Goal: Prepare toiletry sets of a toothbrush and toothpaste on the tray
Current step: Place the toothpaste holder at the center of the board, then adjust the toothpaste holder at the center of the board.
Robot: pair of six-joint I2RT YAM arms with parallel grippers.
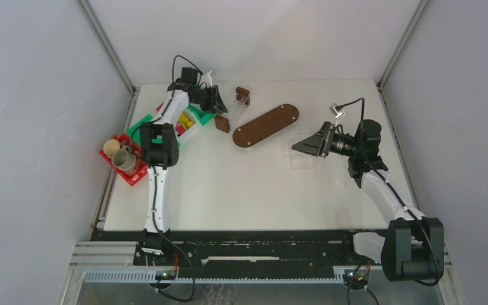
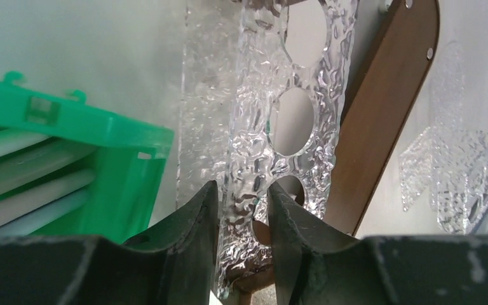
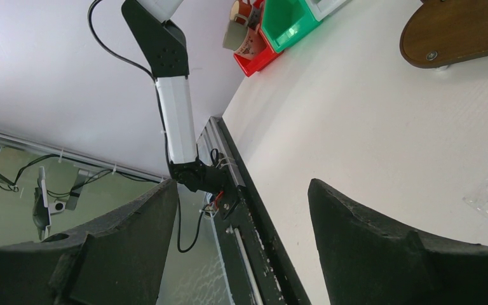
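My left gripper [image 1: 219,100] is at the back left, its jaws part open over a clear textured holder panel with round holes [image 2: 279,121]. Beside it is a green bin [image 1: 194,124] holding white toothbrushes [image 2: 25,184] and a white bin holding yellow and pink tubes [image 1: 186,121]. Cups [image 1: 124,159] stand in a red bin [image 1: 133,175] at the left edge. The brown oval tray [image 1: 265,125] lies in the middle at the back with nothing on it. My right gripper [image 1: 300,146] is open and holds nothing [image 3: 243,190], hovering right of the tray.
Clear textured plastic pieces [image 1: 330,173] lie on the table under the right arm. Two small brown blocks [image 1: 222,123] sit by the clear holder near the tray's left end. The white walls close in at the back and sides.
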